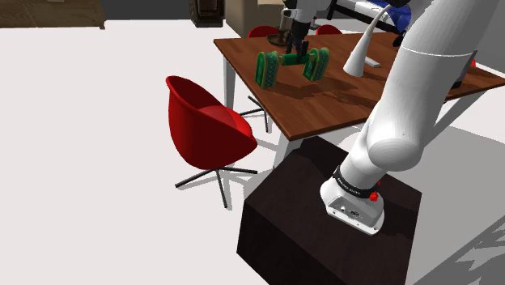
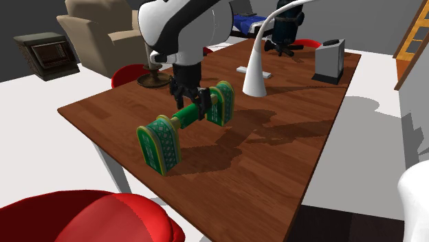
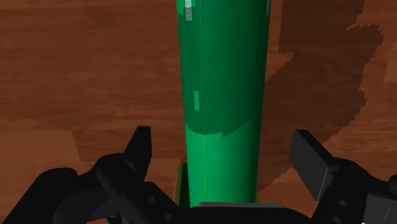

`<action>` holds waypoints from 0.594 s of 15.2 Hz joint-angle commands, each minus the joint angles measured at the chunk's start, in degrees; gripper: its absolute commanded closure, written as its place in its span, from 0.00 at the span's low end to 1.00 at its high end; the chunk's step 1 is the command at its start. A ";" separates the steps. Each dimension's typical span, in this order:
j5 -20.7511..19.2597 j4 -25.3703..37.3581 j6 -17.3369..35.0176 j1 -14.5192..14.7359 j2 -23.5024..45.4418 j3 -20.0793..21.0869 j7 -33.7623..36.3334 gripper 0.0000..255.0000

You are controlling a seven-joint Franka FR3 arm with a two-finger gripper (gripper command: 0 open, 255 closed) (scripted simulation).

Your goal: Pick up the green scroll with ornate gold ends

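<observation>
Shoulder view, starting at its left: a red chair stands beside the worktop. Next comes the green scroll, lying flat on the wood. Your pincer hangs directly over its middle, and a white lamp stands further right.

Looking along the wrist, you have the pincer released. Its fingers stand on either side of the green rod, with bare wood showing in both gaps, so nothing is held yet.

In the second exterior view the rod spans two broad, gold-trimmed end caps, one at each end, and you are roughly midway between them.

Treat the scroll as stiff and probably end-heavy. The rod looks smooth and round, so it could roll or twist in a loose grip. The middle of the rod is the place to hold it, since the caps should balance there. Close squarely across it, and keep clear of the caps, which look too wide for you.
</observation>
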 commanded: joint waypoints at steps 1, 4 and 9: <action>0.30 -0.34 0.55 -0.12 0.31 0.06 -0.26 0.00; 0.25 -0.26 0.44 -0.10 0.25 0.05 -0.20 1.00; 0.22 -0.27 0.43 -0.09 0.22 0.04 -0.19 1.00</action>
